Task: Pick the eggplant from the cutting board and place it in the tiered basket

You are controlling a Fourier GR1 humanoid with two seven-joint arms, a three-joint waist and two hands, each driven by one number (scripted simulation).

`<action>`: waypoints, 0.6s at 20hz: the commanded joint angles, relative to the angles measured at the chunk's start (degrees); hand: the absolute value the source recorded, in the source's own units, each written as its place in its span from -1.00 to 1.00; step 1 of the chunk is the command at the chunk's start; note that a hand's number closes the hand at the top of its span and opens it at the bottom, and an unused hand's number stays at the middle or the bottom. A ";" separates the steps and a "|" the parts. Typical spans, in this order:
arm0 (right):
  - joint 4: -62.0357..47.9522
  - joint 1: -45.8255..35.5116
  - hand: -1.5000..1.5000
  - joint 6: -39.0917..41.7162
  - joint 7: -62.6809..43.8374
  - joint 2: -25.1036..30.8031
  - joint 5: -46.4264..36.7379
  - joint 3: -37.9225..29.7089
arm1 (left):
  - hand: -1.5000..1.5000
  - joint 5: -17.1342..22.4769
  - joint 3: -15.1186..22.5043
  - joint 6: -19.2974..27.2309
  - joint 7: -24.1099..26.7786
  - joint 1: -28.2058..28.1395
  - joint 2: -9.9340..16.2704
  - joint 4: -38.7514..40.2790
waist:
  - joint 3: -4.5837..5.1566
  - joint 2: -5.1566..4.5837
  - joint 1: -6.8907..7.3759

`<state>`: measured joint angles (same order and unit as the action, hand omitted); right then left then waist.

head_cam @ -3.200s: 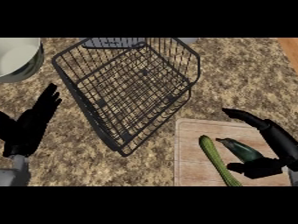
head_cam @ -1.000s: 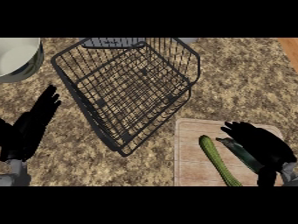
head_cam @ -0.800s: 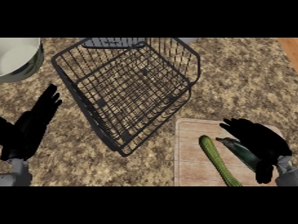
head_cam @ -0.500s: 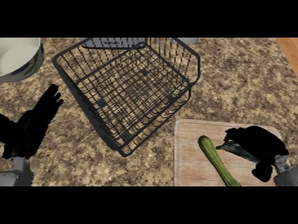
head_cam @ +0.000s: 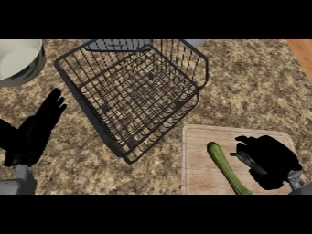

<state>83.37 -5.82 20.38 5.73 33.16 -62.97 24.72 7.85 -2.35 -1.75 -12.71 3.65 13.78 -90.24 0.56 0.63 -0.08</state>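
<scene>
Eggplant grasped on the cutting board

The right hand is curled around the eggplant beside a cucumber; the open left hand is rested aside, keeping the tiered basket free.

Tiered basket stood at the middle of the counter, tilted. Behind it, at the far edge, sat a partly hidden object that could not be identified. A pot stood at the far left corner, apart from the basket. Cutting board lay near right, its far left corner just beside the basket's near end. On the board: a cucumber lengthwise at the middle; right of it the eggplant, mostly hidden under the right hand. Left hand stood at the near left, left of the basket.
</scene>
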 commanded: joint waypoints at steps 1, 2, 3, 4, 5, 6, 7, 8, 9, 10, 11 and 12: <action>4.74 6.95 1.00 -1.75 -14.47 -5.89 -0.56 -3.67 | 0.00 1.69 -1.67 -0.50 -1.73 -1.27 0.98 -1.42 | -0.49 0.09 -1.92; 4.16 8.84 1.00 -4.65 -18.90 -9.05 -0.54 -5.50 | 0.00 0.62 -2.47 -0.15 -0.18 -1.21 1.69 0.91 | -0.46 0.19 -3.76; 3.72 9.79 1.00 -6.10 -22.71 -9.60 0.03 -9.32 | 0.00 0.73 -2.88 0.48 0.59 -2.05 1.16 0.63 | -0.43 0.45 -4.86; 4.98 12.61 1.00 -8.16 -26.24 -10.67 -0.26 -10.96 | 0.00 0.61 -3.21 1.00 0.09 -3.65 1.25 0.12 | -0.40 1.42 -7.13; 6.04 13.55 1.00 -10.16 -28.92 -11.75 0.97 -14.50 | 0.00 0.61 -4.12 1.70 -0.09 -3.24 1.49 0.59 | -0.38 1.69 -9.32; 9.03 14.77 1.00 -12.85 -32.13 -13.16 -0.75 -14.71 | 0.00 0.59 -4.12 2.11 -0.25 -3.40 1.14 0.26 | -0.35 1.70 -8.79; 11.55 16.85 1.00 -16.12 -34.55 -15.24 -2.04 -14.47 | 0.00 0.49 -4.66 1.51 0.91 -4.08 1.88 0.56 | -0.32 1.63 -8.56; 15.56 18.01 1.00 -18.58 -36.58 -16.49 -3.80 -13.80 | 0.00 1.16 -4.77 1.25 -0.64 -4.28 2.19 -0.43 | -0.35 1.87 -7.94; 18.56 18.87 1.00 -20.88 -39.12 -18.40 -5.24 -13.56 | 0.00 1.13 -3.87 0.84 -0.11 -4.69 1.57 -1.25 | -0.36 1.58 -6.85; 22.23 19.55 1.00 -23.97 -39.96 -19.86 -6.70 -12.74 | 0.00 0.78 -4.02 1.02 0.59 -4.76 1.47 -0.22 | -0.32 1.50 -7.13; 25.77 20.68 1.00 -25.82 -41.20 -21.02 -7.90 -12.12 | 0.00 1.03 -4.19 0.79 0.09 -4.06 1.96 -1.13 | -0.38 1.27 -6.20; 28.70 21.62 1.00 -28.41 -41.99 -23.53 -9.50 -9.74 | 0.00 1.33 -3.73 0.01 0.95 -4.79 1.50 -0.57 | -0.34 1.25 -5.98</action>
<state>102.27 11.77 0.13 -29.85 15.51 -68.29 13.27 8.78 -6.11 -0.97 -12.45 -0.32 15.33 -90.67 0.24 1.98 -6.56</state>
